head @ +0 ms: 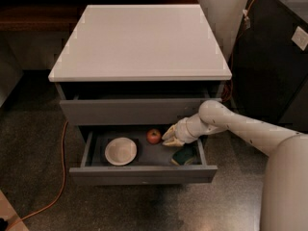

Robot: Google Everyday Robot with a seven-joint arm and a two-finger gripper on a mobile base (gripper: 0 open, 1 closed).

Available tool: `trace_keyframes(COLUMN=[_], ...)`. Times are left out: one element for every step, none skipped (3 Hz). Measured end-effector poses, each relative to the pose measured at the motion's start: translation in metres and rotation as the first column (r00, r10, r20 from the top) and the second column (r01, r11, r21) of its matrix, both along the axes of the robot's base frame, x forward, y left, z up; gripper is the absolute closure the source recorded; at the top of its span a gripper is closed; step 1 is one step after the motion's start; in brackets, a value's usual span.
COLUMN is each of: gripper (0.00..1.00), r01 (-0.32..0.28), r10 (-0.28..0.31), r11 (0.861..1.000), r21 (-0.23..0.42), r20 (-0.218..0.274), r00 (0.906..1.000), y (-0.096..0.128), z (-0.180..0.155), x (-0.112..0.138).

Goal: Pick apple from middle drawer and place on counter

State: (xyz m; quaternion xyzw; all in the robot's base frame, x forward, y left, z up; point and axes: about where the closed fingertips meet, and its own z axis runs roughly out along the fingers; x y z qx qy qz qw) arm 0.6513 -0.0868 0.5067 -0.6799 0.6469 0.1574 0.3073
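The middle drawer [142, 174] is pulled open. The small red apple [153, 136] lies at its back, near the centre. My gripper [169, 136] is inside the drawer, just right of the apple and pointing left at it, fingers open and holding nothing. A small gap still shows between the fingertips and the apple. The white arm [240, 126] comes in from the right. The white counter [139, 40] tops the grey cabinet above.
A round white bowl [121, 151] sits in the drawer left of the apple. A dark green-and-yellow sponge [184, 156] lies below my gripper. The shut top drawer [130, 110] overhangs the apple. A dark cabinet [274, 57] stands right, and an orange cable [61, 177] runs over the floor left.
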Motion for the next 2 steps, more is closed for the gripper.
trace_keyframes(gripper=[0.87, 1.0], r01=[0.038, 0.062], r10=[-0.039, -0.064], r11=[0.999, 0.996], r21=[-0.032, -0.06], r20=[-0.019, -0.03], r00=[0.9991, 0.9975], y=[0.003, 0.007], z=[-0.023, -0.041], x=[0.006, 0.003])
